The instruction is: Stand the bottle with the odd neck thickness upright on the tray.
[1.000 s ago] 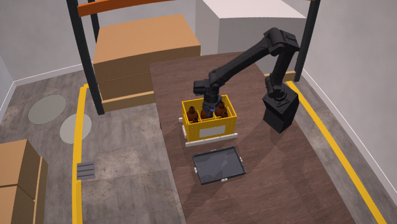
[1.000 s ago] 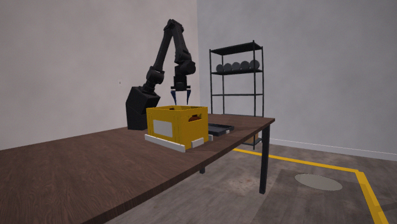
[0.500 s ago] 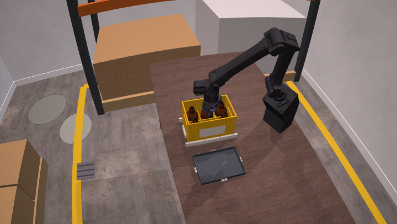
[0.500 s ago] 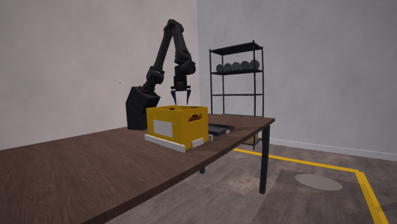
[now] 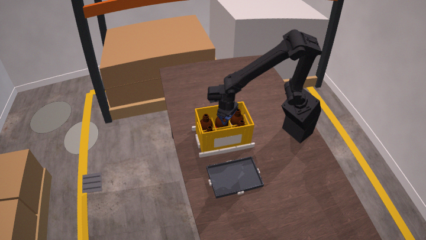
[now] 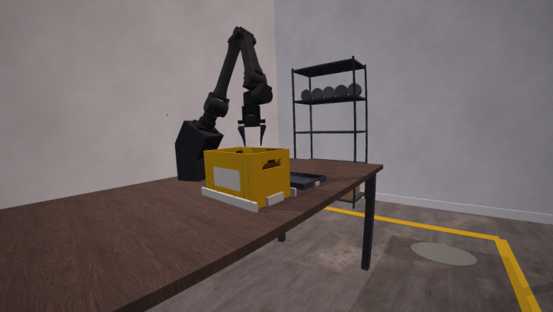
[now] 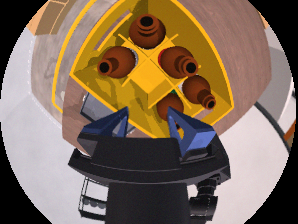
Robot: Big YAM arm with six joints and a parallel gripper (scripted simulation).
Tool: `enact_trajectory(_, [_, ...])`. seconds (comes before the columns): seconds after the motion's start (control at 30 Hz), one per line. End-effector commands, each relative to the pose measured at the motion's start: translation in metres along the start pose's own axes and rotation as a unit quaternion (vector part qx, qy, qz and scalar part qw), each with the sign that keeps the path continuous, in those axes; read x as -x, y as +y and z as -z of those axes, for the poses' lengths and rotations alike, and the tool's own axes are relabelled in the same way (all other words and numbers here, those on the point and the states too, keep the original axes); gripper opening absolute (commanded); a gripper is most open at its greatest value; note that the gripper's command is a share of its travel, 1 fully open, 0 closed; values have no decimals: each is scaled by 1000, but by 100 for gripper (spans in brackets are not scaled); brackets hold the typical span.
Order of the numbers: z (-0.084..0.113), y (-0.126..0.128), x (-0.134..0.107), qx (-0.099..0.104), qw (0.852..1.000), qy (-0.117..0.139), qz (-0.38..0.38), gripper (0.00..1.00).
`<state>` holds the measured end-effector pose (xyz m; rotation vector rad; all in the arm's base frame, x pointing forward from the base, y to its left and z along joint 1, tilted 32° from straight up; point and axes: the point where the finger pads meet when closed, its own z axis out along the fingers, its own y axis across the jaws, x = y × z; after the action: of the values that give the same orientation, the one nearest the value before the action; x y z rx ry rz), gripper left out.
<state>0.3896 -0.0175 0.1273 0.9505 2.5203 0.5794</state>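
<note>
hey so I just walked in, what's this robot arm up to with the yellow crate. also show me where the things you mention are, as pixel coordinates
The black arm holds its open gripper (image 6: 253,145) (image 7: 148,109) above the yellow crate (image 5: 208,143) (image 6: 266,186) (image 7: 231,106), with nothing between the fingers. Five brown bottles stand inside the crate. The dark tray (image 5: 235,177) (image 6: 307,180) beside it has no bottle on it, so the odd-necked one still needs to go there.
</note>
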Motion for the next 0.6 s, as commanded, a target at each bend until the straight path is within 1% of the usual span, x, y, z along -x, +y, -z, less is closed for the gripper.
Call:
enact_trajectory(0.0, [-6, -4, 3, -3, 1000, 1, -1, 61])
enact_trajectory(0.3, [-4, -2, 6, -1, 1000, -1, 0, 61])
enact_trajectory(0.57, [2, 8, 19, 5, 1000, -11, 2, 61])
